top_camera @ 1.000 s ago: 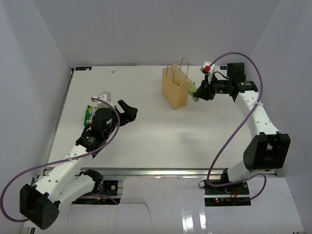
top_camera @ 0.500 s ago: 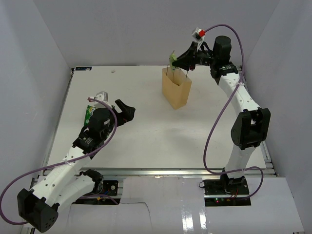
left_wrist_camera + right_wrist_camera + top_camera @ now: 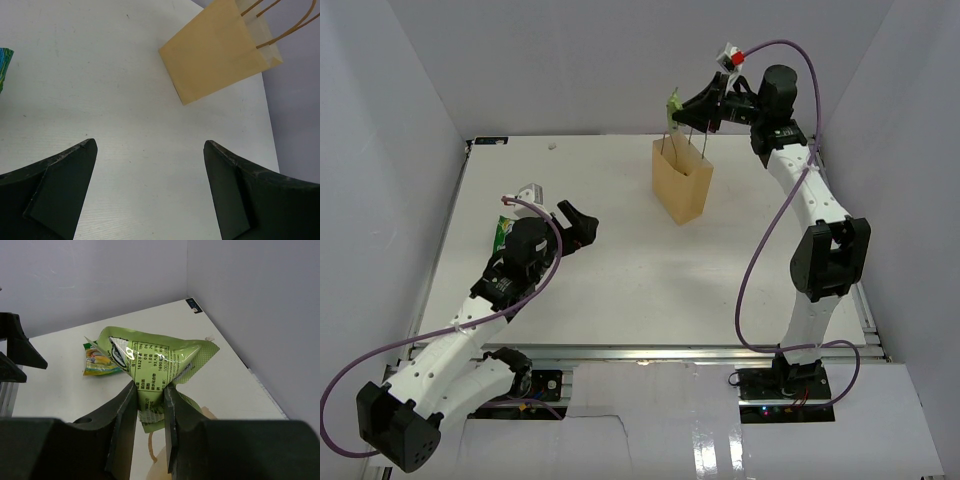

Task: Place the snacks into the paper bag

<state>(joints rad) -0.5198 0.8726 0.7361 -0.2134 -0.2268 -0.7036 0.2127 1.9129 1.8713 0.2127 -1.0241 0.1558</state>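
Observation:
The tan paper bag point(image 3: 682, 186) stands upright at the table's back middle, its loop handles up; it also shows in the left wrist view point(image 3: 217, 50). My right gripper point(image 3: 678, 108) is shut on a green-and-white snack packet point(image 3: 150, 362) and holds it above the bag's back edge; the packet shows from above as a green scrap point(image 3: 672, 103). Another green packet point(image 3: 502, 231) lies at the table's left, beside my left arm, and shows in the right wrist view point(image 3: 99, 360). My left gripper point(image 3: 582, 227) is open and empty above the table point(image 3: 148, 145), left of the bag. No yellow packs are in view.
A small grey-white object point(image 3: 530, 191) lies near the table's back edge. White walls enclose the table on the left, back and right. The table's front edge carries a metal rail point(image 3: 650, 352) between the arm bases.
My right gripper has swung with the green packet from beside the bag's right face up to above the bag's top, rising a little more in the last half second. The left arm barely moved.

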